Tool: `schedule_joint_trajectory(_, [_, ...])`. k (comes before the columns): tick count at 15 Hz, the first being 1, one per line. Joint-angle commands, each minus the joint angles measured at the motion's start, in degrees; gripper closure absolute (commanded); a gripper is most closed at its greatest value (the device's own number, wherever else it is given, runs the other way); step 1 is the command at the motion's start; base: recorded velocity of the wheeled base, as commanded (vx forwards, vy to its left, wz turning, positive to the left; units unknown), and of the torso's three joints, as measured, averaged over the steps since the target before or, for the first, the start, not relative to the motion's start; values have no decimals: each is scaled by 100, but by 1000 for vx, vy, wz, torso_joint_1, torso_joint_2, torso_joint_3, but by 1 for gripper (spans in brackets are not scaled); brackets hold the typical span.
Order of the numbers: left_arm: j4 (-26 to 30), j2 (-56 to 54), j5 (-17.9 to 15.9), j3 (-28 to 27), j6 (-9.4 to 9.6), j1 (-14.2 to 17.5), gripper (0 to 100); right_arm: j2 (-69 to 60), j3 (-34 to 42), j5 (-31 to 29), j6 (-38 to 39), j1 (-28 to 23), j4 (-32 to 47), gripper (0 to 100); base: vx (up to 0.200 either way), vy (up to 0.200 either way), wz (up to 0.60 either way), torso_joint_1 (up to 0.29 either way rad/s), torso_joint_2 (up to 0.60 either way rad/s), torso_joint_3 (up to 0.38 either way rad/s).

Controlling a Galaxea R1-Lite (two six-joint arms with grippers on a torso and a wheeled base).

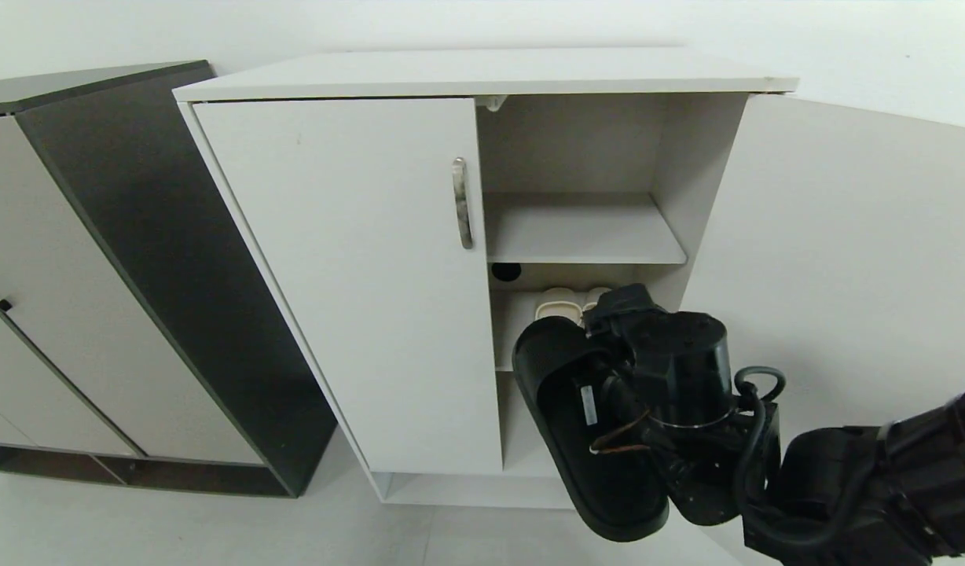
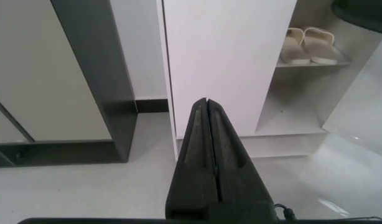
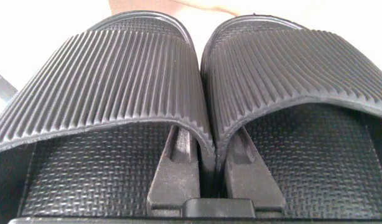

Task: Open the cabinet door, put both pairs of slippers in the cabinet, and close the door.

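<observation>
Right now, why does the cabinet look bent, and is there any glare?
Head view: the wide lens bows the cabinet. Left wrist view: the floor gleams with reflected light by the cabinet. Right wrist view: behind the black slippers, the background is washed out.

Cream slippers (image 1: 559, 303) partly hidden behind black slippers (image 1: 608, 472); right end effector (image 3: 208, 149) tips under straps.
</observation>
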Motion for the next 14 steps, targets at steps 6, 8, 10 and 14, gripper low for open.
schedule_joint_trajectory(6, [0,-1,1,0,2,0,100,-243,-2441,-394,1468,-58,3383,100,0,0,0,0,0,0])
schedule_joint_trajectory(8, [0,-1,1,0,2,0,100,-234,-2732,-649,1626,-58,3682,100,0,0,0,0,0,0])
schedule_joint_trajectory(10, [0,-1,1,0,11,0,100,-234,-2670,-675,1599,-58,3629,100,0,0,0,0,0,0])
schedule_joint_trajectory(14, [0,-1,1,0,11,0,100,-111,-2275,-666,1362,-67,2759,100,0,0,0,0,0,0])
